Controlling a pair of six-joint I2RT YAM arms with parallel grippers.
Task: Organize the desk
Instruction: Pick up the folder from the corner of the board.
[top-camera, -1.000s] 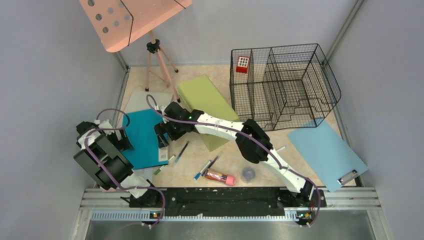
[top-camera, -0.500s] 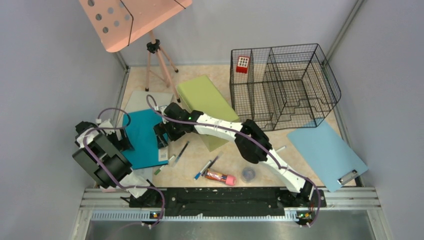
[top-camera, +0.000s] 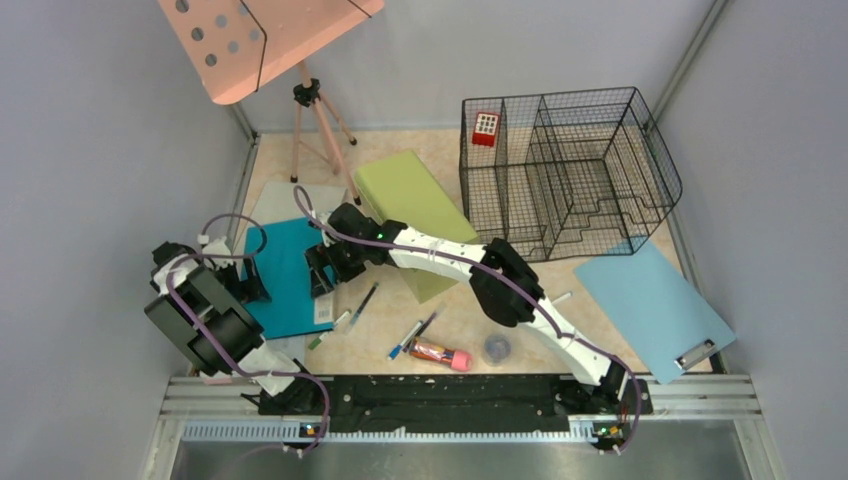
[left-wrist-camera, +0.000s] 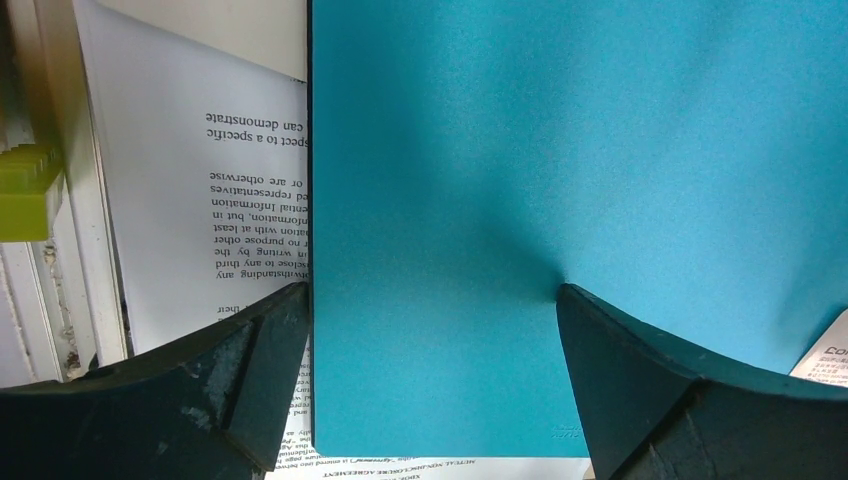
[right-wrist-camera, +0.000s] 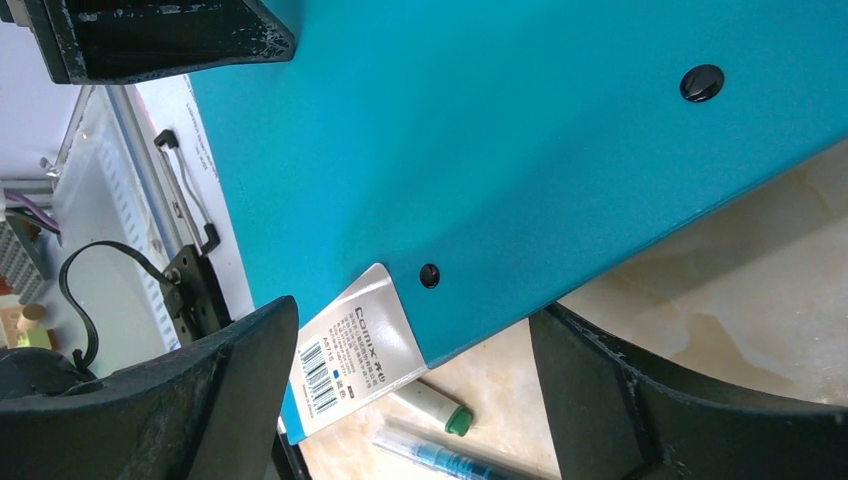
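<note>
Left gripper (left-wrist-camera: 430, 292): jaws apart, smooth matte teal folder (left-wrist-camera: 480, 150) flat beneath them.
Right gripper (right-wrist-camera: 412, 308): jaws apart above folder's corner; glossy marbled desk (right-wrist-camera: 740, 270) rightward.

My black fingers (right-wrist-camera: 225, 395) look like matt plastic, scuffed at the edges. The teal folder (left-wrist-camera: 560, 150) is smooth with a faint sheen, the printed paper (left-wrist-camera: 200, 180) matt, the marble-patterned desk (right-wrist-camera: 740, 280) glossy.

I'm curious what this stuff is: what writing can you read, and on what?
"Comix": white sticker on the teal folder, beside a barcode; its smaller print is too blurred.
"can demonstrate", "representatives": upside-down printed sheet beneath the folder; other lines partly hidden.
</note>
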